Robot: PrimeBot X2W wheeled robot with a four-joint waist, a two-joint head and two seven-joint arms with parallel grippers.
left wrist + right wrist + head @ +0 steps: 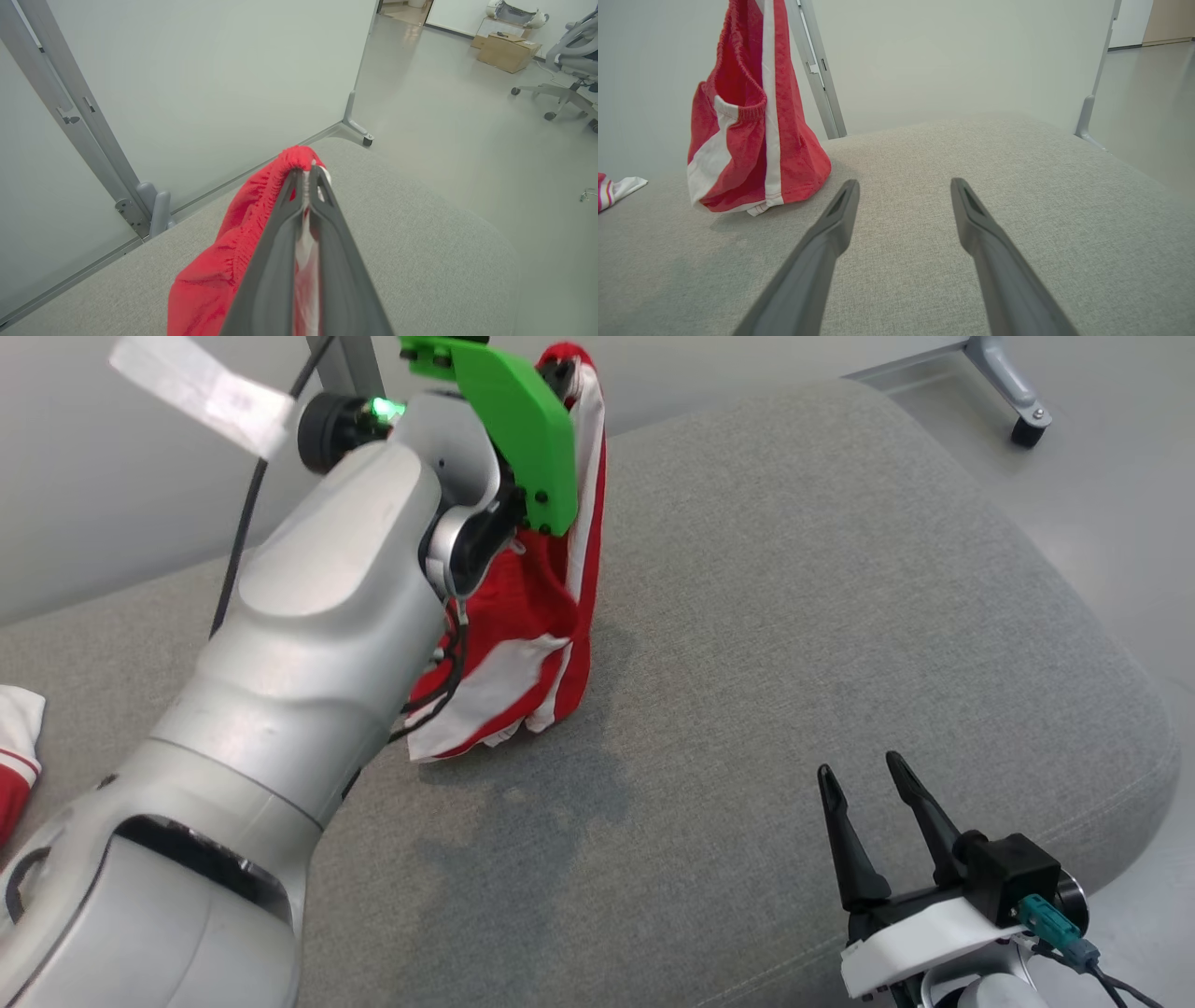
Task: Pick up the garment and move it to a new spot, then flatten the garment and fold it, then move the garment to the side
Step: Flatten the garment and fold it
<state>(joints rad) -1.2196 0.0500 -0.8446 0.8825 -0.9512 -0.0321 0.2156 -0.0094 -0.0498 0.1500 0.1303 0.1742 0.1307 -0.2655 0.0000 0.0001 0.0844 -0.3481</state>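
Red, white-striped garment (523, 616), limp in left gripper (306, 174); grey woven cushion (840, 616)

A grey fabric-covered tabletop (840, 616) stands against a pale partition (210, 70) with grey metal posts (70, 102) and a castered foot (1027, 429), a crumpled red-and-white cloth (14, 756) lies at its left edge, and across the floor (444, 93) sit a cardboard box (507, 53) and an office chair (574, 63).

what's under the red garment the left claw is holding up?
The red garment, pinched by the left claw, hangs over the grey padded surface, its shadow on it. Its hem hides the spot directly below, so whether it touches is unclear.
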